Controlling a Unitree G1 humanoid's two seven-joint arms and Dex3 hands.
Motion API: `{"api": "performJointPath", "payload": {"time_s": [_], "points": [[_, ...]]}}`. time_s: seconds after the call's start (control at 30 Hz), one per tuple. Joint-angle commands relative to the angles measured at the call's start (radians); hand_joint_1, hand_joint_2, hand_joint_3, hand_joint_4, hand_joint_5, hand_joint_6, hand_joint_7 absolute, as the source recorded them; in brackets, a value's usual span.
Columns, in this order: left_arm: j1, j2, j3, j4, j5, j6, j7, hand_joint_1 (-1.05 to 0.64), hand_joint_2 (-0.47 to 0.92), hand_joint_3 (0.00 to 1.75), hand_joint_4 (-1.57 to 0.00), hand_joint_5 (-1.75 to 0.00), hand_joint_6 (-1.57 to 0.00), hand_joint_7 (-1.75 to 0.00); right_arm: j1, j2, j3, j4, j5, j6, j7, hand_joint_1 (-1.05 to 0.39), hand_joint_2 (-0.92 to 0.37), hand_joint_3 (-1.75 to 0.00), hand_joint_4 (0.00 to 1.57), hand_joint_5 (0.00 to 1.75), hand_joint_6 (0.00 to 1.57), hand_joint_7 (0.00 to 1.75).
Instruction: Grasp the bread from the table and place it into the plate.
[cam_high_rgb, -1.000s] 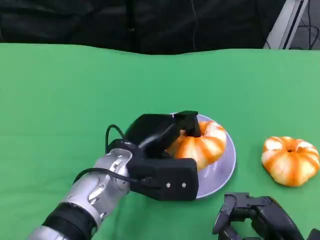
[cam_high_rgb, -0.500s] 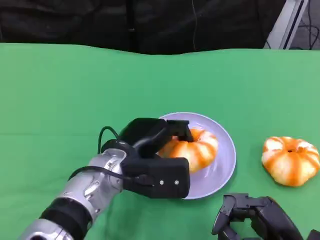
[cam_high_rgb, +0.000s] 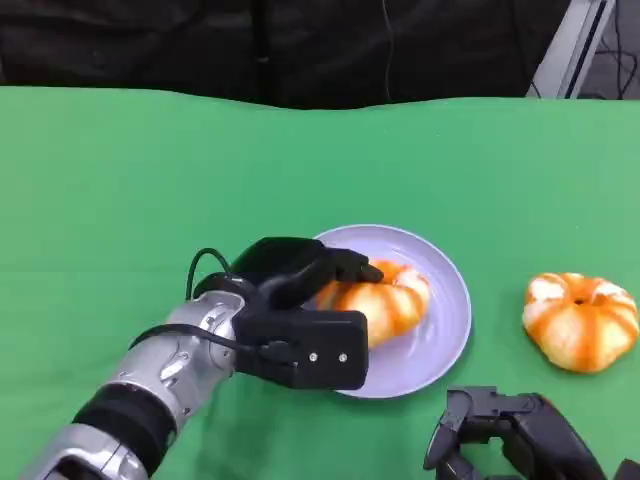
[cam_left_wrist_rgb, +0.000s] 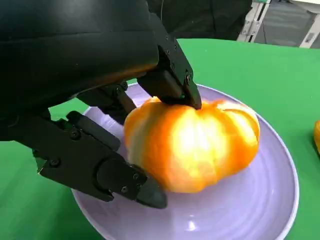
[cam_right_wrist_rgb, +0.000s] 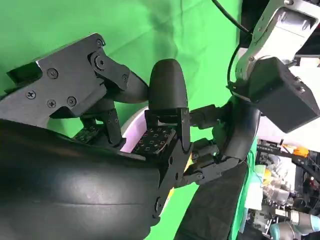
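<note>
An orange-and-white striped bread (cam_high_rgb: 385, 300) lies on the lavender plate (cam_high_rgb: 445, 325) at the middle of the green table. My left hand (cam_high_rgb: 300, 310) reaches in from the near left and is letting go of the bread. In the left wrist view one fingertip (cam_left_wrist_rgb: 187, 95) rests on top of the bread (cam_left_wrist_rgb: 200, 145) and another finger (cam_left_wrist_rgb: 105, 170) lies along its side, over the plate (cam_left_wrist_rgb: 260, 205). My right hand (cam_high_rgb: 510, 430) rests low at the near right edge, holding nothing, fingers (cam_right_wrist_rgb: 165, 100) bent and apart.
A second striped bread (cam_high_rgb: 582, 320) lies on the green cloth to the right of the plate. The table's far edge meets a dark backdrop. In the right wrist view my left arm (cam_right_wrist_rgb: 277, 55) stands beyond the right hand.
My left hand has come down and to the left with the bread, which now rests on the plate. The right hand and the second bread have stayed put.
</note>
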Motion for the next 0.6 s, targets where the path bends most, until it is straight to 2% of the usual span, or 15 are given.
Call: {"api": "performJointPath", "payload": {"time_s": [0.03,0.1,0.13,0.17,0.23,0.27,0.47,0.6], "points": [[-0.022,0.014,0.001,0.014,-0.009,-0.012,-0.010,-0.63,0.92,0.19,-0.59,0.00,-0.54,0.00,0.005,-0.010,-0.003,0.001,0.005,-0.004,-0.004,-0.13,-0.58,-1.01,0.85,1.43,0.88,1.15],[-0.023,0.013,0.010,0.012,-0.025,-0.001,-0.042,-0.63,0.92,0.19,-0.59,0.00,-0.54,0.00,0.005,-0.010,-0.003,0.000,0.004,-0.003,-0.005,-0.13,-0.58,-1.01,0.85,1.43,0.88,1.15],[-0.024,0.015,0.022,0.003,-0.048,0.020,-0.088,-0.77,0.92,0.39,-0.40,0.00,-0.41,0.00,0.005,-0.011,-0.003,-0.001,0.004,-0.001,-0.004,-0.12,-0.58,-1.02,0.85,1.42,0.88,1.15],[-0.023,0.018,0.032,-0.011,-0.068,0.039,-0.131,-0.85,0.92,0.51,-0.29,0.00,-0.32,0.00,0.005,-0.012,-0.002,-0.001,0.005,0.000,-0.002,-0.12,-0.58,-1.02,0.85,1.42,0.88,1.15],[-0.019,0.026,0.040,-0.036,-0.087,0.067,-0.179,-0.95,0.92,0.64,-0.11,0.00,-0.19,0.00,0.004,-0.013,-0.003,0.001,0.004,-0.001,-0.002,-0.12,-0.57,-1.02,0.85,1.43,0.88,1.15],[-0.016,0.030,0.040,-0.048,-0.089,0.074,-0.192,-0.98,0.92,0.67,-0.07,0.00,-0.16,0.00,0.004,-0.012,-0.003,0.003,0.008,-0.002,0.000,-0.12,-0.57,-1.02,0.85,1.43,0.88,1.15],[-0.005,0.036,0.042,-0.083,-0.091,0.097,-0.218,-1.02,0.92,0.73,-0.03,0.00,-0.12,0.00,0.003,-0.011,-0.004,0.005,0.013,-0.002,0.004,-0.11,-0.57,-1.03,0.85,1.43,0.88,1.14],[0.024,0.071,0.059,-0.164,-0.112,0.123,-0.275,-1.05,0.92,0.78,-0.04,-0.01,-0.13,0.00,0.004,-0.010,-0.003,0.004,0.010,0.000,0.001,-0.11,-0.58,-1.02,0.85,1.44,0.88,1.15]]}}
